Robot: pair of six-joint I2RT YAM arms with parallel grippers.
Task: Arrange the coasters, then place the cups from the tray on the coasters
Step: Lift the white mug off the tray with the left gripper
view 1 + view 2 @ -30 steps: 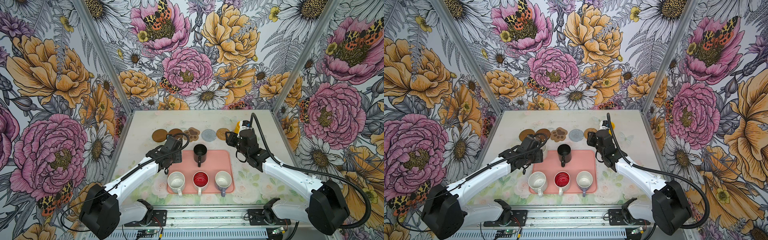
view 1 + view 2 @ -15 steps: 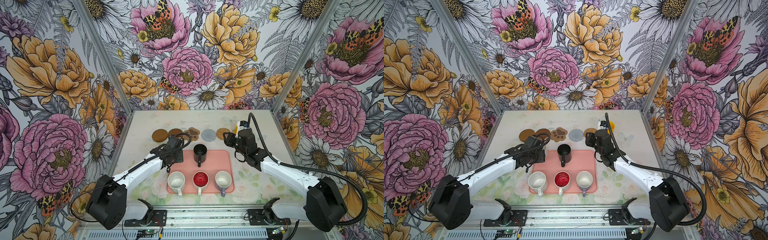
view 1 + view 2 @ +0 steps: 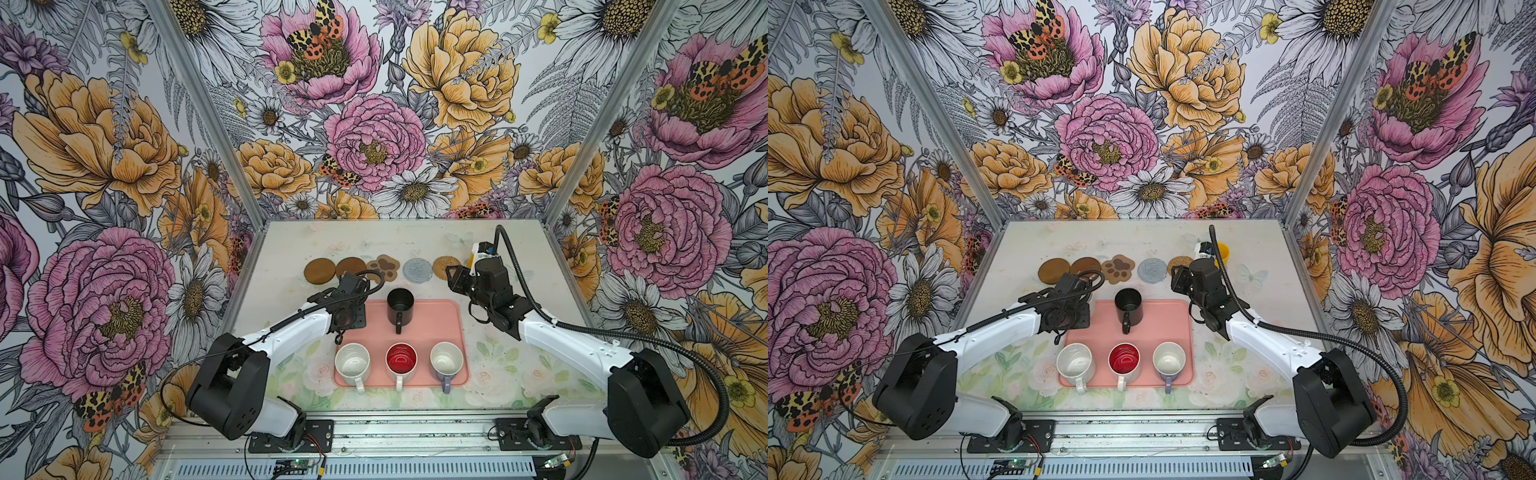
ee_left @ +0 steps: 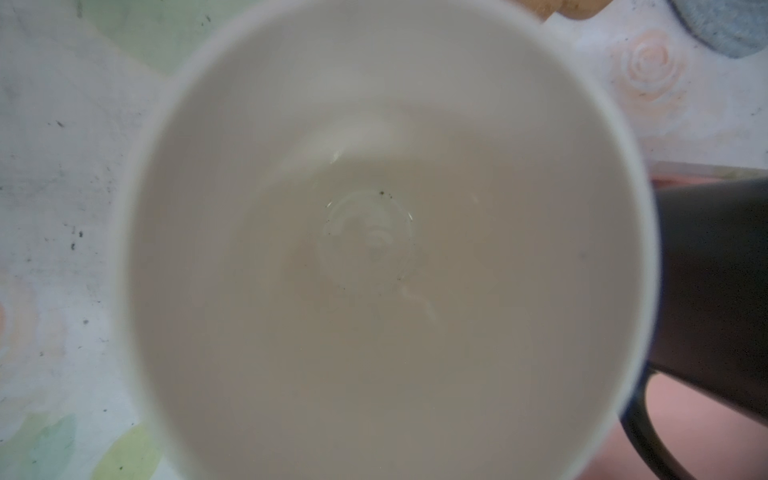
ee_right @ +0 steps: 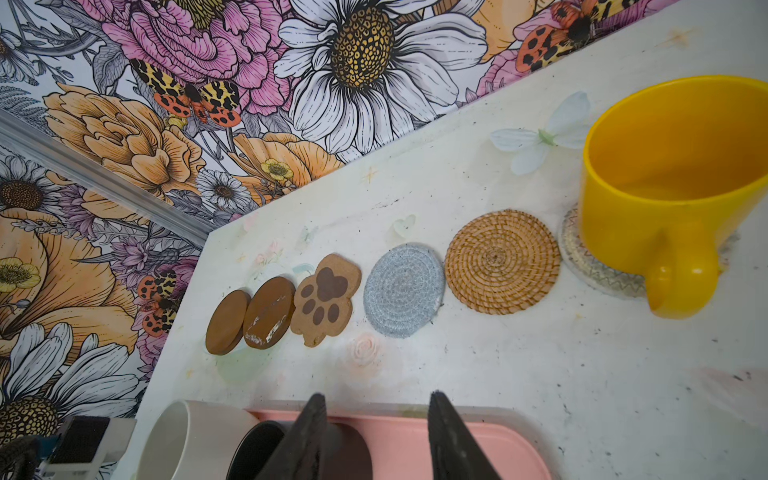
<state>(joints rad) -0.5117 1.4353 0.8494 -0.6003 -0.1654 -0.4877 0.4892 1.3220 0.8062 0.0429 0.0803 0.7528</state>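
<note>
Yellow plastic mug (image 5: 665,187) sits on the cream woven coaster (image 5: 602,270) — our right gripper (image 5: 376,397) gapes empty nearby, and our left gripper (image 3: 349,313), whose jaws we cannot tell, hangs over a white ceramic mug (image 4: 386,249) just beside the black mug (image 3: 400,305) on the salmon-pink tray (image 3: 440,332).

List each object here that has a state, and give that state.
Yellow mug: upright, empty, on cream coaster.
Black mug: upright, empty, on tray.
Red-lined mug: upright, empty, on tray.
Lavender mug: upright, empty, on tray.
Near white mug: upright, empty, on tray.
Far white mug: upright, empty.
Right claw: open, empty.
Left claw: grip unclear.
</note>
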